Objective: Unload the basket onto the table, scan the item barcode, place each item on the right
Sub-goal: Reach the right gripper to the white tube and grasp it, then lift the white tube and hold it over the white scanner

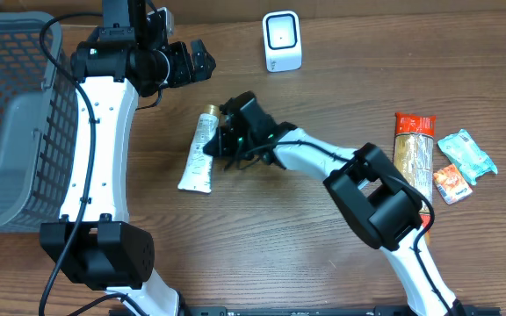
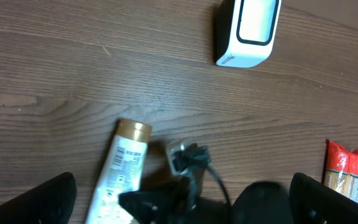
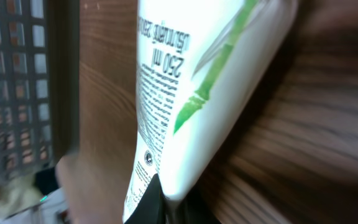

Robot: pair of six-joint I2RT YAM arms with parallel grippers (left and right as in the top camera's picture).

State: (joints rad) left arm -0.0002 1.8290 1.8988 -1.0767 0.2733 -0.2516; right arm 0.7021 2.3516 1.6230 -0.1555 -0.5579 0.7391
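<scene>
- The jaws of the right gripper (image 1: 227,139) are closed to a narrow pinch, and in the right wrist view the long edge of the white plastic squeeze tube with a gold cap and green leaf print (image 1: 198,156) appears to be caught between them.
- The tube is seen lying flat on the brown wooden table (image 1: 262,254), cap pointing away from the robot, printed side up.
- The jaws of the left gripper (image 1: 196,60) are held wide apart with nothing in them, above the table just beyond the cap.
- The small white box-shaped scanner with a dark window (image 1: 282,41) is found at the far edge, well apart from the tube.
- The grasp is judged to be made; lifting, carrying and presenting the barcode to the scanner are left.
- No barcode can be made out with certainty.
</scene>
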